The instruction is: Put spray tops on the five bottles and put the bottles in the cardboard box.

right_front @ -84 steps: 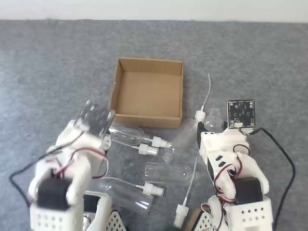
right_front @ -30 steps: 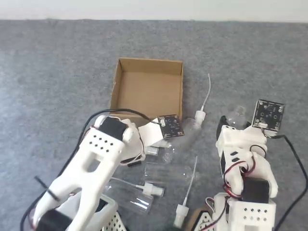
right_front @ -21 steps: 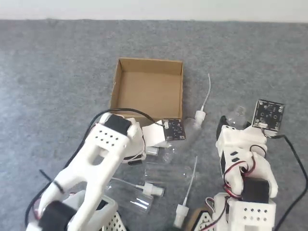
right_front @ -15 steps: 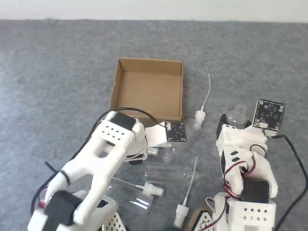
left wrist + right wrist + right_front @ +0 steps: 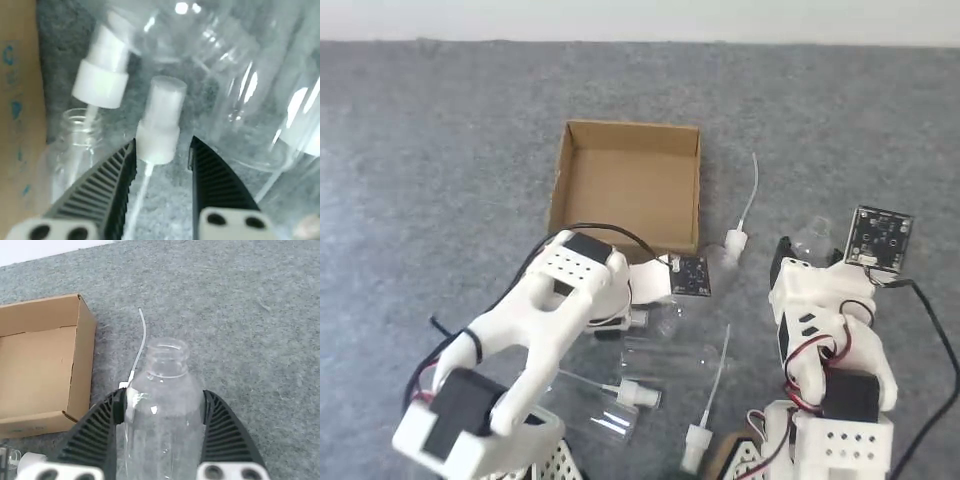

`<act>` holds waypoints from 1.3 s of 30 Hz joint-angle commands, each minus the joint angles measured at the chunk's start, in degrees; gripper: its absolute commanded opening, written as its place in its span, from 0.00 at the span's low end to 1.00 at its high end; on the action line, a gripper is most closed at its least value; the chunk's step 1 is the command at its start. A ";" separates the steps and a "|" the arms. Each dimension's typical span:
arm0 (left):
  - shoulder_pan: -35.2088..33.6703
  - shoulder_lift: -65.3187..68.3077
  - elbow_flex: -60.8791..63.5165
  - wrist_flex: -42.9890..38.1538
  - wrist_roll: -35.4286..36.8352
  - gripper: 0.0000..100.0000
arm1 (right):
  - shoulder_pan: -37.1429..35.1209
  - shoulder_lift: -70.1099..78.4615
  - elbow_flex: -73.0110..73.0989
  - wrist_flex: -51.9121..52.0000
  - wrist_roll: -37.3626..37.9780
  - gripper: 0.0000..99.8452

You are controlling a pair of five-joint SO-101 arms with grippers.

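Since moments ago the left arm (image 5: 535,320) has swung in low over the loose bottles (image 5: 665,355) in front of the box (image 5: 630,195). The left hand (image 5: 161,145) is open, its jaws straddling a spray top (image 5: 162,107) that lies on the bench (image 5: 440,150) between them. Farther off, right of the box, the right hand (image 5: 161,407) grips a bottle (image 5: 162,372) by its body, open neck pointing away.

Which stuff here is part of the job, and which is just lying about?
Job: box, bottle in right gripper, lying bottles, spray tops.
Not job: grey carpet.
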 commanded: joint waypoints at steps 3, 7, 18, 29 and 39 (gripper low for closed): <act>0.26 2.46 -3.65 -2.81 -0.35 0.16 | 0.66 -0.57 -0.53 -1.36 -0.44 0.07; 0.26 2.46 -3.65 -2.90 -0.18 0.16 | 0.66 -0.57 -0.53 -1.36 -0.44 0.07; 0.26 2.46 -3.21 -2.37 4.31 0.11 | 0.66 -0.31 -0.53 -1.36 -0.35 0.07; 0.18 2.37 -4.88 3.87 7.74 0.03 | 0.66 -0.75 3.43 -6.46 -0.35 0.07; 0.00 2.37 -12.79 17.05 13.63 0.01 | 0.66 -0.75 3.43 -6.29 -0.35 0.07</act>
